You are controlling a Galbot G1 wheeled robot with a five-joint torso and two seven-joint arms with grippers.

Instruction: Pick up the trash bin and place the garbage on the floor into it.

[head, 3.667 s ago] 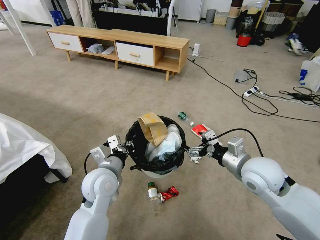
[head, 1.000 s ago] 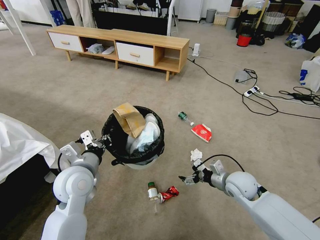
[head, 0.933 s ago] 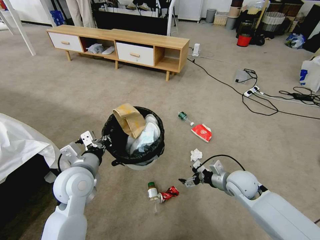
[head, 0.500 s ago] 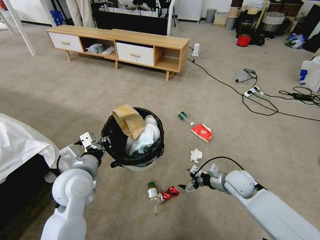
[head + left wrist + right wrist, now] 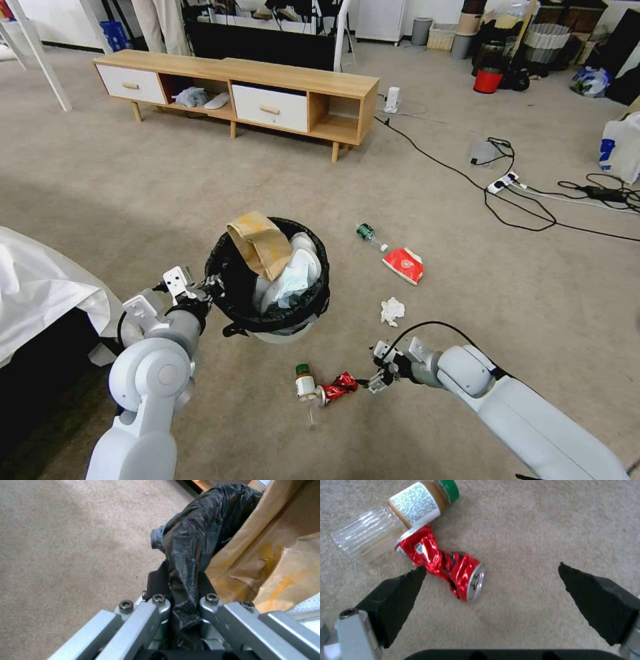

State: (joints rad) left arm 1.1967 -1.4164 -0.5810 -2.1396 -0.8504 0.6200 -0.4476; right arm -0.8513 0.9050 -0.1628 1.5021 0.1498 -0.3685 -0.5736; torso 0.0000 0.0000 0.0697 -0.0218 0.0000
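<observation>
Grey carpet is strewn with litter in front of the robot. Its left hand is clamped on the black bag folded over the rim of the trash bin, holding the bin just above the floor. A crumpled brown paper bag and white waste stick out of it. The right hand hovers low with its fingers spread apart, just beside a crushed red can that touches a clear green-capped bottle. Farther off lie a white tissue, a red packet and a second bottle.
</observation>
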